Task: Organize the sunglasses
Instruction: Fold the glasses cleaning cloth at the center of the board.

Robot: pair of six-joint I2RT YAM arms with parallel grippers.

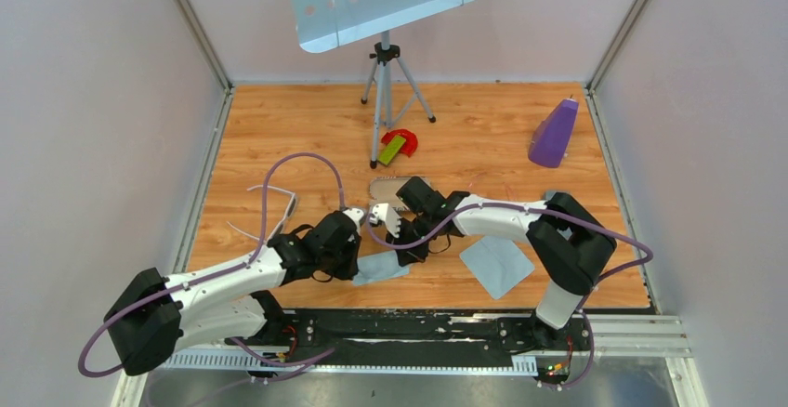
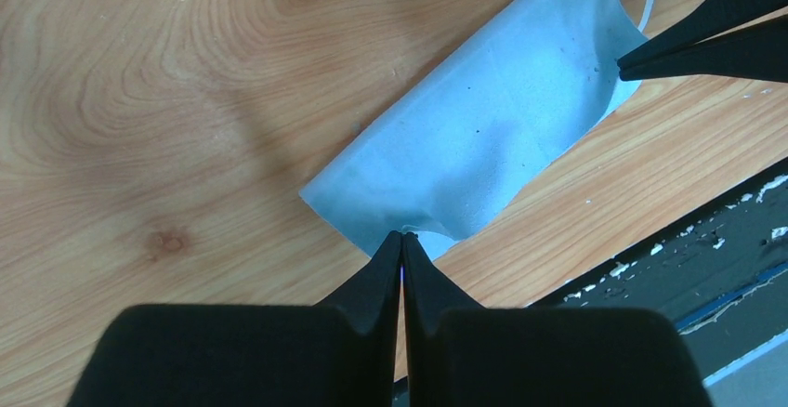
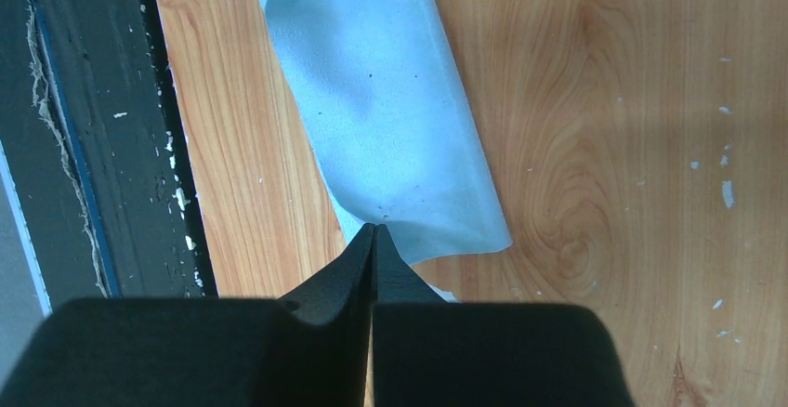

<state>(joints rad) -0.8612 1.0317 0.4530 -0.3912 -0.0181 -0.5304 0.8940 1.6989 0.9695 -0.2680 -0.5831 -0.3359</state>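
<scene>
Top view: the cloth [image 1: 381, 268] lies on the table between both arms, the left pincer [image 1: 362, 260] at its 9 o'clock end and the right pincer [image 1: 409, 252] at its 2 o'clock end. We judge it is laid this way for folding or spreading. The sunglasses [image 1: 284, 205] lie on the tabletop [image 1: 483, 147], at 10 o'clock from the left pincer, untouched.
Left wrist: pincer fully closed, pinching a cloth corner.
Right wrist: pincer fully closed, its tips at the cloth's edge.
</scene>
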